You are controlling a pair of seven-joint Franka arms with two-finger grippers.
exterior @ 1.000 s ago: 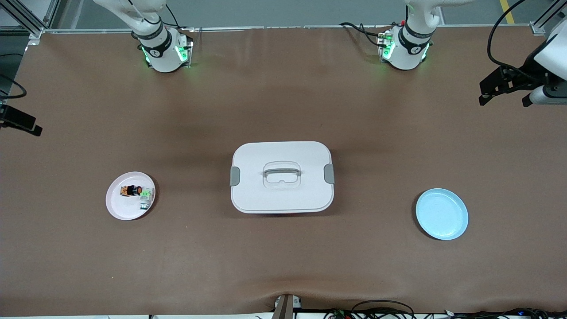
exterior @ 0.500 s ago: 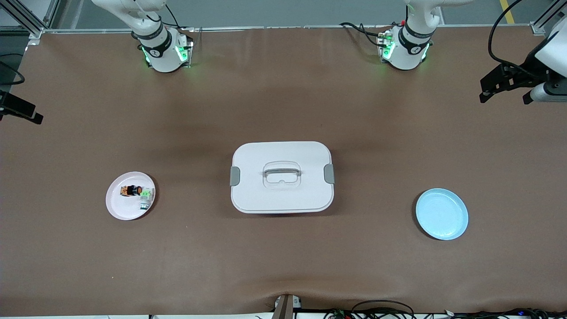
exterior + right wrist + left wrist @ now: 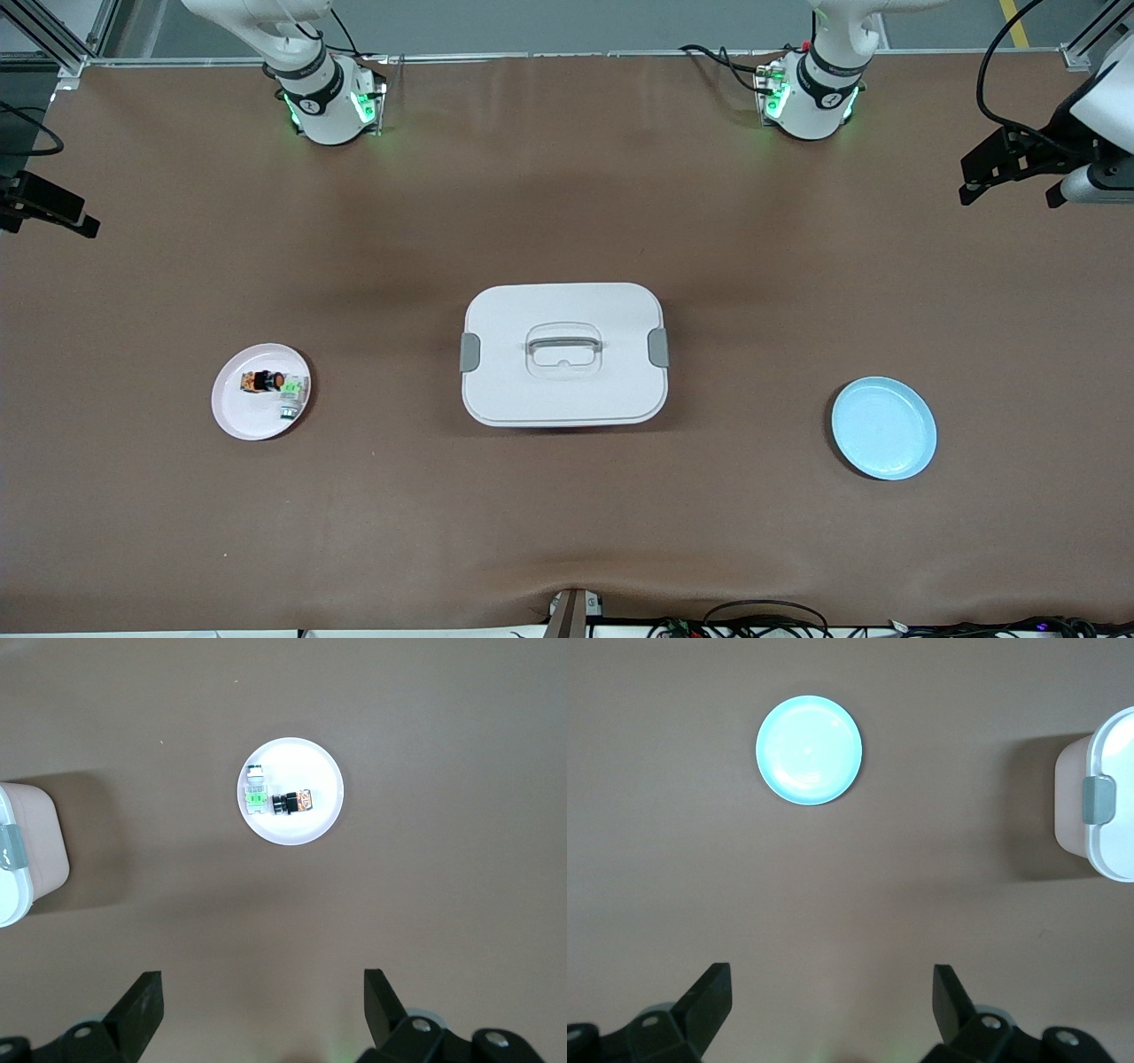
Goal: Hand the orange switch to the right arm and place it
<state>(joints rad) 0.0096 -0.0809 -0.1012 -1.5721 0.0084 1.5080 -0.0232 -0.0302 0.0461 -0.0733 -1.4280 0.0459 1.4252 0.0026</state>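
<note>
The orange switch (image 3: 264, 382) (image 3: 292, 803), a tiny black barrel with an orange cap, lies on its side on a pink plate (image 3: 237, 414) (image 3: 301, 760) toward the right arm's end of the table. My right gripper (image 3: 263, 985) hangs high over bare table next to that plate, open and empty; the front view shows only a black part of it (image 3: 53, 213) at the edge. My left gripper (image 3: 833, 979) (image 3: 1005, 164) hangs open and empty high over the left arm's end, with the blue plate (image 3: 883, 428) (image 3: 808, 750) below it.
A small green-and-silver part (image 3: 291, 397) (image 3: 256, 796) lies on the pink plate beside the switch. A white lidded box (image 3: 563, 354) (image 3: 1109, 797) (image 3: 22, 859) with grey clips and a handle stands mid-table between the two plates.
The right arm's hand has drifted toward the robots' side of the table at the view's edge. The left arm's hand has shifted only slightly. Nothing on the table has moved.
</note>
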